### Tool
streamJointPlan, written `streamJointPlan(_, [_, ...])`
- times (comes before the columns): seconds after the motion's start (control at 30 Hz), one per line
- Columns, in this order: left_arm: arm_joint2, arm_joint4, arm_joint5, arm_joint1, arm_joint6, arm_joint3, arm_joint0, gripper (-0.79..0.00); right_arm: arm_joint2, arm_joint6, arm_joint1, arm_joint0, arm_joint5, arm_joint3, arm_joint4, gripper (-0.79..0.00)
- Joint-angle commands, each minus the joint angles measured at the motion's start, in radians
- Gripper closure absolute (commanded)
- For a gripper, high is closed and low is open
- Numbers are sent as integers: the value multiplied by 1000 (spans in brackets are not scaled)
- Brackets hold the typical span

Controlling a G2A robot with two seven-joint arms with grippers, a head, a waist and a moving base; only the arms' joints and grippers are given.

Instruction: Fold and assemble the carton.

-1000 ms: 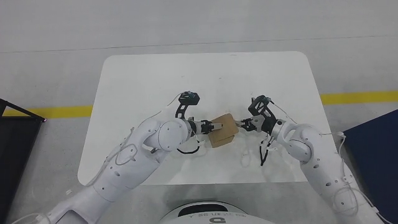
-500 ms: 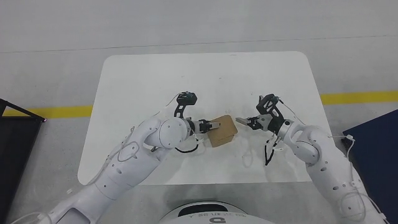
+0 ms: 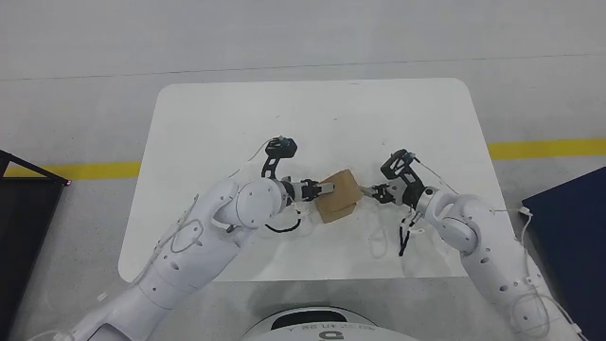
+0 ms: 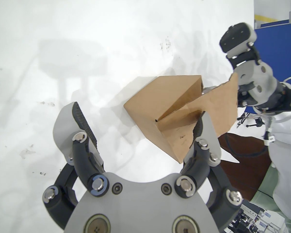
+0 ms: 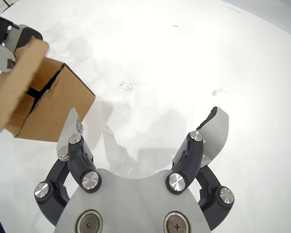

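Observation:
A small brown carton (image 3: 338, 197) lies on its side on the white table (image 3: 218, 123), near the front middle. One end is unclosed, with a loose flap (image 5: 17, 83) hanging over the opening. My left gripper (image 3: 311, 190) is at the carton's left side and stands open. One finger (image 4: 205, 132) rests against the carton (image 4: 160, 107); the other finger is well clear over bare table. My right gripper (image 3: 372, 192) is just right of the carton and is open, with nothing between its fingers (image 5: 72, 122). The carton (image 5: 55, 105) sits beside that finger.
The table's front edge runs close behind both arms. A black rack (image 3: 19, 208) stands on the floor at the left and a blue object (image 3: 568, 218) at the right. The far half of the table is bare.
My right gripper drew back a little to the right, then came back close to the carton's open end. The left gripper and the carton have hardly shifted.

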Motion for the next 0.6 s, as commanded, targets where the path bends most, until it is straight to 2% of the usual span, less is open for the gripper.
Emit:
streamJointPlan(0.0, [-24,0,-3,8,-8,-36,25,-785,-16,-4,-2,4,-20,-7,6,-785])
streamJointPlan(0.27, [-128,-46,-31,34,-45,-162,127,-785,-55,-9,-6,21,-70,-13,-14,-785])
streamJointPlan(0.4, [-189,-142,-70,46,-84,-234,184,-785,-66,-21,-7,27,-114,-17,-11,-785])
streamJointPlan(0.5, [-205,-148,-99,54,-123,-284,210,-785,-55,-36,-4,23,-124,-19,-15,-785])
streamJointPlan(0.57, [-205,-148,-99,54,-123,-284,210,-785,-37,-52,-2,15,-117,-24,-20,-785])
